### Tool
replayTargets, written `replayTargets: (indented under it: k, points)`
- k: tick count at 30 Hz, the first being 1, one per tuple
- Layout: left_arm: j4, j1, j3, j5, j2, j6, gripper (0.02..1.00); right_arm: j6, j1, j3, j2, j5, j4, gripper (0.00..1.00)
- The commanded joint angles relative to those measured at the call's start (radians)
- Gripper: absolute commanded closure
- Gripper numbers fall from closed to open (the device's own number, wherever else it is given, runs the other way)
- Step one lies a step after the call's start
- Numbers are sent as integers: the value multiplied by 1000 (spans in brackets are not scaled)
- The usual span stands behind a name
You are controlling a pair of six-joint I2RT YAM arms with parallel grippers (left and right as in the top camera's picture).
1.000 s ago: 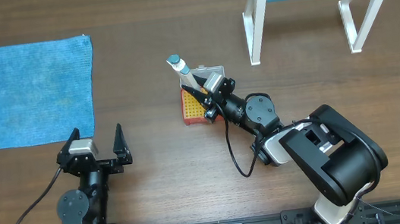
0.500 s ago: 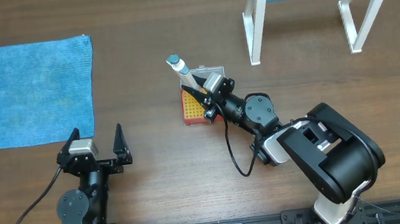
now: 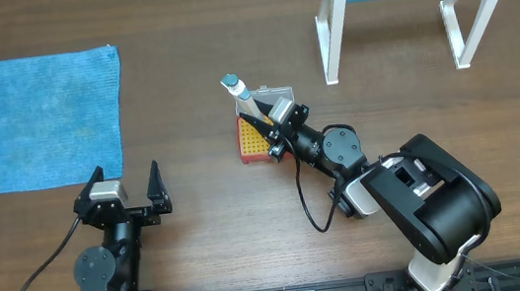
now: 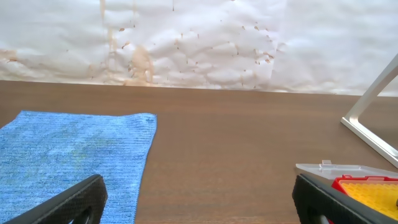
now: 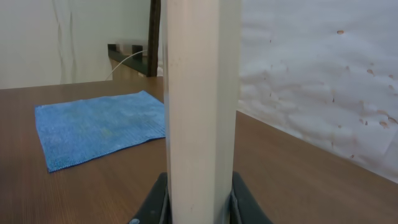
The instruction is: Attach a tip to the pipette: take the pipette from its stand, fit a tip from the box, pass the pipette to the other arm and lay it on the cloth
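Because the slim white plastic pipette with a teal plunger cap [image 3: 239, 92] looks light, rigid and smooth, it is probably best gripped around its thick handle, not the delicate lower cone that must press into a tip. It stands tilted near the middle of the brown wooden table [image 3: 200, 222], above the red tip box with a yellow rack [image 3: 252, 143]. The right gripper [image 3: 264, 120] is clenched on its body, the shaft rising between both jaws. Toward the table's front-left corner, near the blue woven cloth [image 3: 48, 120], the left gripper [image 3: 126, 179] sits spread wide, holding nothing.
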Motion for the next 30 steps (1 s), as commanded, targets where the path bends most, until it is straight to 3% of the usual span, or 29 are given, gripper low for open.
replayTargets:
  k: [1, 25, 30]
  points:
    - [-8, -3, -1, 11, -2, 13, 53, -7, -12, -40, 53, -8, -42, 919]
    - [-8, -3, -1, 11, -2, 13, 53, -6, -11, 65, -261, -9, -43, 921]
    - [-8, -3, -1, 11, -2, 13, 53, 70, -3, 66, -342, -20, -77, 921]
